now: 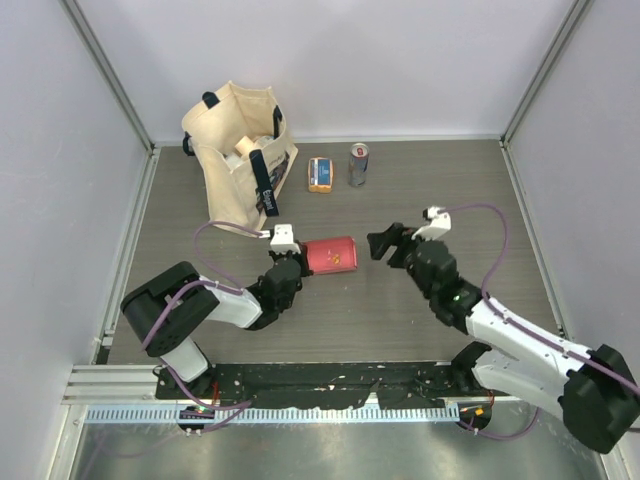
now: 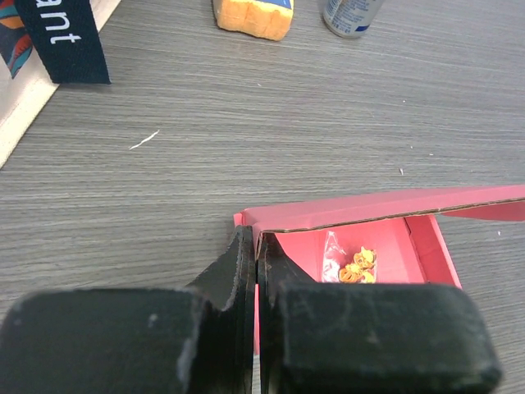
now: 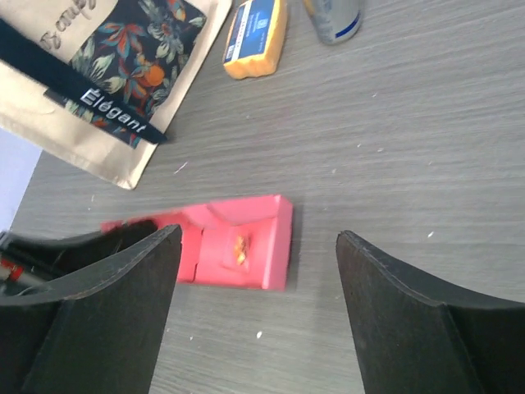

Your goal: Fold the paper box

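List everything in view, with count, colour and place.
paper box: one, pinkish red, mid-table, flap open
small item: one, yellow-orange, in clear wrap inside the box
tote bag: one, beige with dark straps, far left
packet: one, orange and blue, right of the bag
can: one, silver, right of the packet
table: one, grey wood grain
left fingers: two, black, shut on the box's left wall
right fingers: two, black, open, right of the box, not touching

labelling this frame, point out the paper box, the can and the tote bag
paper box (image 1: 332,254), top view, red upper face
can (image 1: 358,168), top view, its side
tote bag (image 1: 230,188), top view, beige front panel
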Action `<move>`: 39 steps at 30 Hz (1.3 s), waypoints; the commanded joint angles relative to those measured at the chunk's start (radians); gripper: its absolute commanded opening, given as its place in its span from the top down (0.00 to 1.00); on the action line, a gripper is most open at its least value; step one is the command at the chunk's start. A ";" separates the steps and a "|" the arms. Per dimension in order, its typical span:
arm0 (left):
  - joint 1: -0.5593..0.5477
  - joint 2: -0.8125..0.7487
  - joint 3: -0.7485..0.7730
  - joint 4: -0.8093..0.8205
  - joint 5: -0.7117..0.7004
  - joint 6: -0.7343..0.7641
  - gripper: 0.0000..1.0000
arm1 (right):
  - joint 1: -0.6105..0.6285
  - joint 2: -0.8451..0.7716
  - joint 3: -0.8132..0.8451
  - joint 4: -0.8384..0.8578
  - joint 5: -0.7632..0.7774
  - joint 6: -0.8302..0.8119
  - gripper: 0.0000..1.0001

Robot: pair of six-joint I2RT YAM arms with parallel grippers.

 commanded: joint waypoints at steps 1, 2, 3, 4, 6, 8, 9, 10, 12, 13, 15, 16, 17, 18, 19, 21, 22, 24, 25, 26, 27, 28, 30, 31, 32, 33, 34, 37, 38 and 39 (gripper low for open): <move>-0.014 0.016 0.013 -0.034 -0.044 0.044 1.00 | -0.214 0.066 0.177 -0.225 -0.578 -0.047 0.16; -0.014 0.018 0.017 -0.035 -0.046 0.049 1.00 | -0.235 0.092 0.204 -0.231 -0.602 -0.051 0.13; -0.016 0.023 0.020 -0.035 -0.047 0.057 1.00 | -0.258 0.167 0.233 -0.233 -0.673 -0.055 0.11; -0.019 0.027 0.022 -0.037 -0.055 0.061 1.00 | -0.277 0.209 0.303 -0.234 -0.706 -0.047 0.11; -0.022 0.030 0.026 -0.040 -0.062 0.072 1.00 | -0.306 0.336 0.374 -0.266 -0.743 -0.013 0.11; -0.025 0.032 0.028 -0.046 -0.072 0.078 1.00 | -0.305 0.407 0.449 -0.282 -0.755 0.053 0.11; -0.026 0.032 0.031 -0.047 -0.073 0.084 1.00 | -0.305 0.436 0.471 -0.286 -0.754 0.073 0.13; -0.028 0.035 0.033 -0.047 -0.076 0.086 1.00 | -0.303 0.488 0.494 -0.286 -0.760 0.086 0.14; -0.029 0.035 0.037 -0.049 -0.081 0.090 1.00 | -0.303 0.519 0.508 -0.285 -0.760 0.106 0.16; -0.032 0.038 0.039 -0.051 -0.084 0.093 1.00 | -0.303 0.543 0.509 -0.286 -0.764 0.114 0.17; -0.037 0.039 0.042 -0.055 -0.090 0.093 1.00 | -0.298 0.559 0.497 -0.269 -0.783 0.142 0.18; -0.042 0.041 0.043 -0.055 -0.092 0.098 1.00 | -0.297 0.562 0.471 -0.250 -0.794 0.154 0.18; -0.045 0.047 0.045 -0.055 -0.096 0.098 1.00 | -0.292 0.559 0.454 -0.199 -0.809 0.192 0.19; -0.045 0.049 0.046 -0.055 -0.101 0.101 1.00 | -0.292 0.557 0.437 -0.171 -0.811 0.208 0.20; -0.049 0.053 0.048 -0.055 -0.102 0.101 1.00 | -0.286 0.557 0.411 -0.147 -0.814 0.227 0.21; -0.048 0.056 0.051 -0.057 -0.104 0.101 1.00 | -0.286 0.571 0.399 -0.102 -0.829 0.279 0.23; -0.052 0.059 0.052 -0.057 -0.104 0.101 1.00 | -0.283 0.573 0.376 -0.044 -0.837 0.298 0.24; -0.055 0.062 0.056 -0.057 -0.105 0.101 1.00 | -0.282 0.582 0.342 0.014 -0.850 0.362 0.28; -0.057 0.066 0.056 -0.057 -0.107 0.103 1.00 | -0.282 0.587 0.336 0.039 -0.849 0.372 0.30; -0.059 0.067 0.057 -0.057 -0.107 0.100 1.00 | -0.280 0.591 0.333 0.047 -0.850 0.382 0.31; -0.060 0.072 0.059 -0.057 -0.107 0.101 1.00 | -0.280 0.606 0.324 0.056 -0.852 0.393 0.32; -0.062 0.073 0.060 -0.057 -0.105 0.100 1.00 | -0.280 0.611 0.316 0.085 -0.853 0.405 0.34; -0.068 0.076 0.056 -0.055 -0.105 0.095 1.00 | -0.280 0.623 0.286 0.119 -0.853 0.427 0.42; -0.069 0.079 0.054 -0.055 -0.104 0.090 1.00 | -0.280 0.626 0.275 0.157 -0.852 0.445 0.44; -0.072 0.081 0.049 -0.052 -0.104 0.086 1.00 | -0.280 0.628 0.261 0.174 -0.846 0.455 0.46; -0.075 0.081 0.046 -0.049 -0.102 0.083 1.00 | -0.280 0.626 0.240 0.191 -0.837 0.467 0.46; -0.077 0.085 0.046 -0.046 -0.104 0.081 1.00 | -0.280 0.633 0.232 0.214 -0.837 0.490 0.46; -0.080 0.087 0.046 -0.044 -0.102 0.080 1.00 | -0.280 0.642 0.219 0.250 -0.849 0.536 0.50; -0.082 0.082 0.045 -0.044 -0.102 0.080 1.00 | -0.280 0.637 0.221 0.255 -0.850 0.560 0.51; -0.082 0.078 0.043 -0.044 -0.101 0.083 1.00 | -0.280 0.631 0.230 0.251 -0.849 0.567 0.51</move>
